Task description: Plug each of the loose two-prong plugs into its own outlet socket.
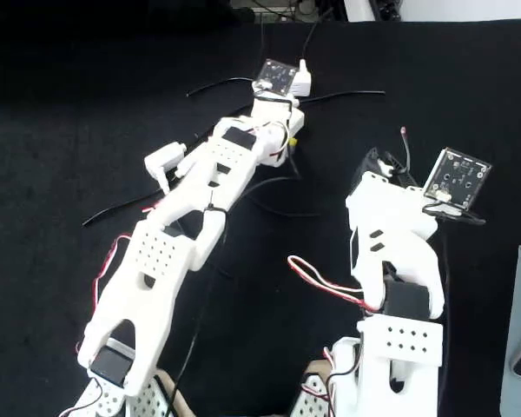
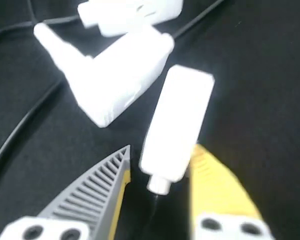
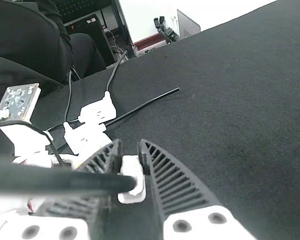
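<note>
Here, plug (image 2: 177,125), between fingers (image 2: 215,190) of left tool (image 2: 161,150)

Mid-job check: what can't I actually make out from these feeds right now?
Left wrist view: the plug at the left tool is blurred; its prongs and whether it is gripped cannot be told.
Right wrist view: a blurred black cable crosses the white piece held in the right tool, hiding its shape.
High view: the left arm covers its own tool.

2 arms (image 1: 169,252) (image 1: 395,252), 2 end effectors (image 2: 163,149) (image 3: 130,145), 2 wrist cam boards (image 1: 276,76) (image 1: 458,178), 4+ white plug/socket pcs (image 2: 177,120) (image 2: 115,80) (image 2: 130,12) (image 3: 132,187), 1 black table (image 1: 52,130)
</note>
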Motion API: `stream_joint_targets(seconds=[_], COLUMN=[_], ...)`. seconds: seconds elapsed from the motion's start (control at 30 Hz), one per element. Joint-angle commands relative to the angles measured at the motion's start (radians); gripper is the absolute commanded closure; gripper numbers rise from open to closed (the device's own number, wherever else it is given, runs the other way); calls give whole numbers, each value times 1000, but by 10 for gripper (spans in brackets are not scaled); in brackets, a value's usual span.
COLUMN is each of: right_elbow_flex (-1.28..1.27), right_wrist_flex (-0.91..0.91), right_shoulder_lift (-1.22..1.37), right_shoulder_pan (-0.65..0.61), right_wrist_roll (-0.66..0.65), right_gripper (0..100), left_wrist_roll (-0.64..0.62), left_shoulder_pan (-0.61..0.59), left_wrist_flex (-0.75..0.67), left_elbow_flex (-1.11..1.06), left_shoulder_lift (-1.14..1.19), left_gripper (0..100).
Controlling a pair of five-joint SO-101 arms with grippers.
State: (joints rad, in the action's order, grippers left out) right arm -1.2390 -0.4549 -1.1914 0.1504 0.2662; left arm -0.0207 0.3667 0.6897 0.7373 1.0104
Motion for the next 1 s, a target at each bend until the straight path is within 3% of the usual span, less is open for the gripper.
stream_joint_targets(seconds=[0.0,0.2,0.47,0.8,0.97], right_elbow_flex=[7,7,7,7,7], right_wrist_flex=[15,15,15,15,15], right_shoulder_lift=[-12,-12,-12,-12,-12], right_shoulder_pan=[-11,-11,-11,-11,-11], right_wrist_roll=[8,8,8,8,8], right_gripper=[985,985,985,985,985], left_wrist_roll=[17,124,126,127,129], left_shoulder_pan=[-1,2,18,15,5], left_wrist_flex=[-17,98,500,914,985], left_elbow_flex=[79,136,371,926,929], left_shoulder_lift=[-12,-12,-104,-149,-239], left_gripper=[979,972,972,972,972])
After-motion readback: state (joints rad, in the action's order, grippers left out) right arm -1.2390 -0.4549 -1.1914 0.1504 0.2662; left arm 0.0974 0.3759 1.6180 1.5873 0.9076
